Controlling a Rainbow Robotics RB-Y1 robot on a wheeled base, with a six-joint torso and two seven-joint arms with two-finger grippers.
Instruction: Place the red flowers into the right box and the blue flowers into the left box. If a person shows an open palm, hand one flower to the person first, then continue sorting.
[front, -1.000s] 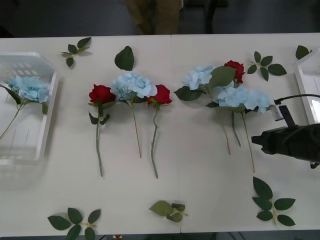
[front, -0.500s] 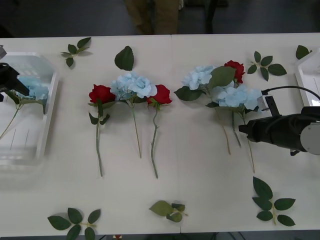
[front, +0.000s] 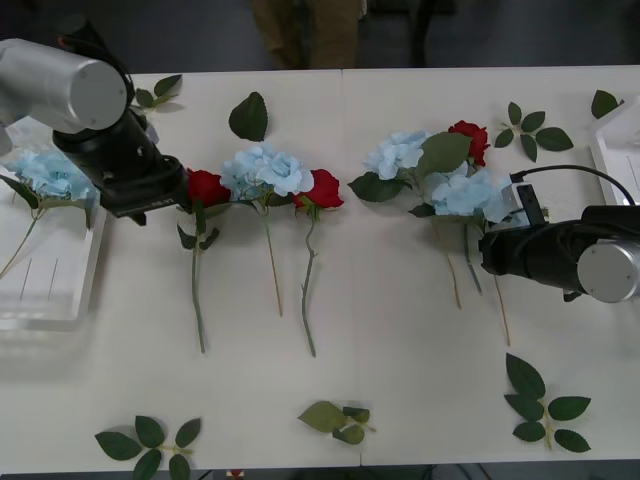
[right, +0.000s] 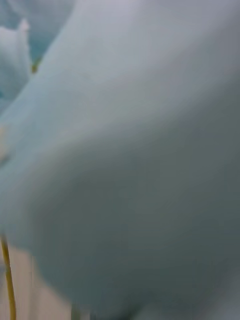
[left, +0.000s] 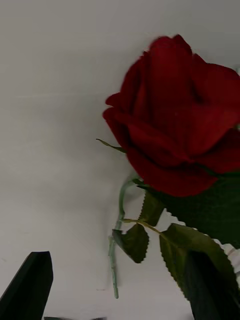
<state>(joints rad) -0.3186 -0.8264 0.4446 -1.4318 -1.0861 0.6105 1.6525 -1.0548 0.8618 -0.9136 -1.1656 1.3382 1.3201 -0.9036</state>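
Red rose (left: 175, 120) before left gripper (left: 120, 287)

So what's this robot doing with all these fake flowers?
It is sorting them by colour. One blue flower already lies in the left box. The left gripper, fingers open, hangs over the leftmost red rose on the table. The right gripper reaches toward a blue flower in the right-hand bunch. Three roses and three blue flowers lie on the table.
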